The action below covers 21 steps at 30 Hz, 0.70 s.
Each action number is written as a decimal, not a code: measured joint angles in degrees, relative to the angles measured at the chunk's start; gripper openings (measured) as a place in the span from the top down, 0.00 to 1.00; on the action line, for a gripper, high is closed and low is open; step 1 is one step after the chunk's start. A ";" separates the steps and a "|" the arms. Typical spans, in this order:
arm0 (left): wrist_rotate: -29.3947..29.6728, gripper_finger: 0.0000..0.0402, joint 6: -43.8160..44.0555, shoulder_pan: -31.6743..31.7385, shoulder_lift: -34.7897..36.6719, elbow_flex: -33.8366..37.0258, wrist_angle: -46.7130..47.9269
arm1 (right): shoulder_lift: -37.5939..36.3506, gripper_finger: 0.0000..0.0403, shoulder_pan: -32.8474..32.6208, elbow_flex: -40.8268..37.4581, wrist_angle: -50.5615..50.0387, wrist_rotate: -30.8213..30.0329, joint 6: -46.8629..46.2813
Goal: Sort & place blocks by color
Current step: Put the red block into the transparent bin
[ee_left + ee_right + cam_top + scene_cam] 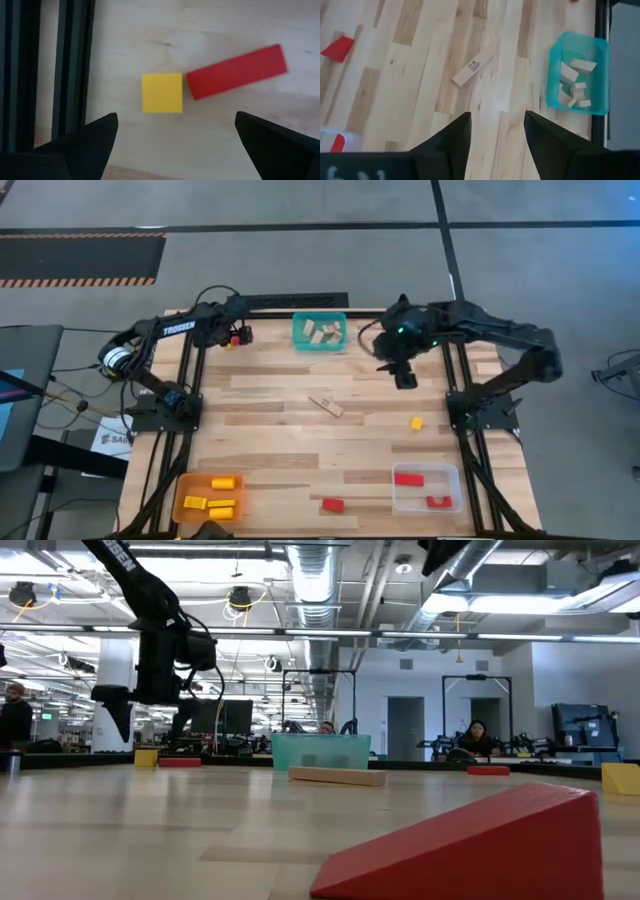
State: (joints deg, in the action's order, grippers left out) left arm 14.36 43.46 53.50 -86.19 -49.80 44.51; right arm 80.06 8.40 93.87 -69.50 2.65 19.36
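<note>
High view, layout: worktop (280, 395) carries a teal bin (320, 332) at the far edge, an orange bin (210, 495) near left, a clear bin (427, 488) near right.
Left end effector (176, 131): spread wide, empty, moving over the far-left corner above a yellow cube (162, 93) and a red bar (235, 71); the two blocks lie just beside each other.
Right end effector (497, 132): fingers part-way apart, nothing between them, hanging above the worktop just beside the teal bin.
Step in hand: judged to be between picks; no block is gripped by either arm.
Next move: likely a grasp by the left end effector at the far-left pair, which lies just below its open fingers.
Count, teal bin: about five tan pieces, overlapping, exact count uncertain.
Count, orange bin: four yellow.
Count, clear bin: two red.
Count, loose blocks: one tan bar, one yellow cube (416, 423) right of centre, one red block (332, 504) near the front edge, one red block at the far right, plus the far-left pair.
</note>
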 joint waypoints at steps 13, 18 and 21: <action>1.28 0.07 5.87 3.41 -2.12 -0.04 -5.23 | -5.60 0.57 11.03 -12.02 5.51 6.52 0.36; -0.36 0.15 8.02 3.49 -2.11 -0.04 -5.81 | -4.42 0.60 10.52 -12.02 5.98 7.68 -1.14; -2.10 0.20 3.10 2.98 -1.58 -0.10 -8.39 | -4.24 0.61 9.64 -11.95 6.23 7.85 -1.38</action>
State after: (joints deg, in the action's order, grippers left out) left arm 12.26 46.55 56.48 -87.78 -49.90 36.11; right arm 75.82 18.04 81.92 -63.28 10.50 17.99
